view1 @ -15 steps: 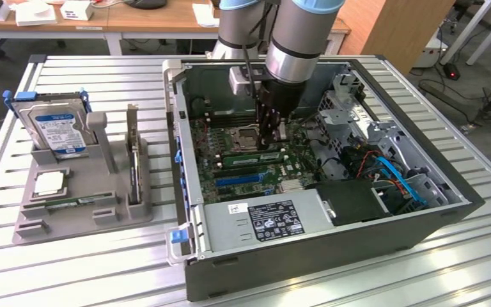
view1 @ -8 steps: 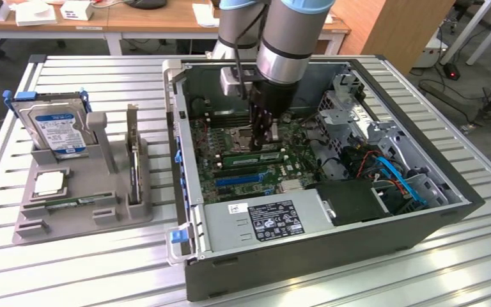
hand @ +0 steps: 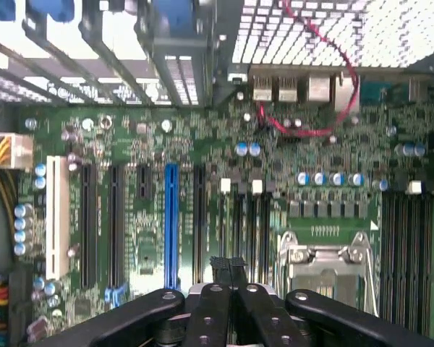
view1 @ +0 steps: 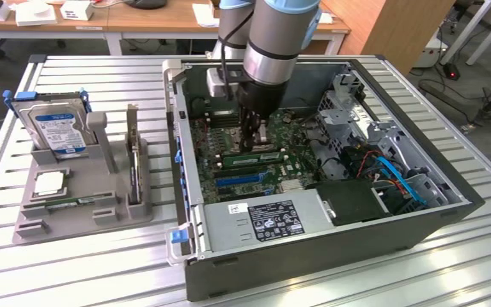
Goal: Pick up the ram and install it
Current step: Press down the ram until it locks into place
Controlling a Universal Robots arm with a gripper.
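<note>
The ram (view1: 247,154), a long thin green stick, sits along a slot of the motherboard (view1: 293,167) inside the open computer case (view1: 314,268). My gripper (view1: 258,142) reaches straight down into the case and stands right over the middle of the stick. Its black fingers are shut. Whether the tips touch the stick I cannot tell. In the wrist view the gripper (hand: 228,264) has its fingertips (hand: 218,264) pressed together above the black memory slots (hand: 249,231), beside the metal processor socket (hand: 325,260).
A grey tray (view1: 36,224) at the exterior view's left holds a hard drive (view1: 58,131), a silver processor chip (view1: 49,184), an upright expansion card (view1: 132,153) and a thin green strip (view1: 73,202). The case walls, power supply (view1: 267,220) and blue cables (view1: 399,179) are clear of the gripper.
</note>
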